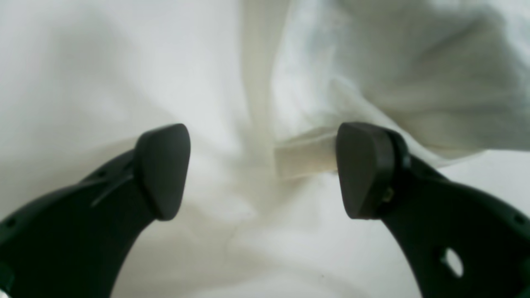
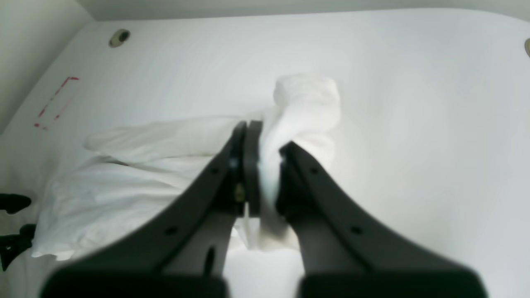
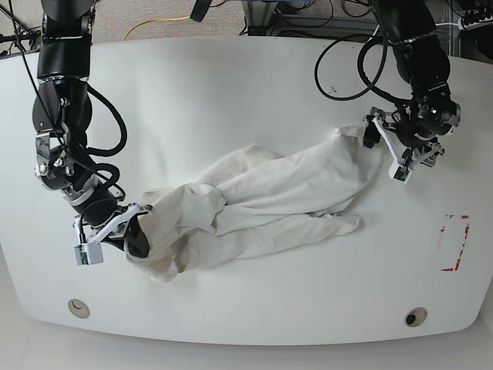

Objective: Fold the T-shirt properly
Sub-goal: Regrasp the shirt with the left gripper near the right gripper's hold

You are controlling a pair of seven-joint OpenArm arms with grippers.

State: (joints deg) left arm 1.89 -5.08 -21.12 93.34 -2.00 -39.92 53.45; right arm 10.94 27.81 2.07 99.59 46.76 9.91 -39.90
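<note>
The white T-shirt (image 3: 269, 200) lies crumpled and stretched in a long band across the middle of the white table (image 3: 246, 85); no print shows. At its lower left end my right gripper (image 3: 139, 235) is shut on a bunch of the cloth. In the right wrist view the fabric (image 2: 306, 103) is pinched between the right gripper's (image 2: 265, 165) jaws and bulges out past them. My left gripper (image 3: 373, 132) hangs at the shirt's far right end. Seen from the left wrist, the left gripper (image 1: 263, 170) stands open just over the cloth (image 1: 124, 82), with a folded hem (image 1: 304, 155) between its fingers.
A red tape rectangle (image 3: 454, 243) marks the table near its right edge, and also shows as red tape (image 2: 56, 103) in the right wrist view. Two round holes (image 3: 77, 307) (image 3: 416, 317) sit near the front edge. Cables (image 3: 339, 69) hang over the back right of the table.
</note>
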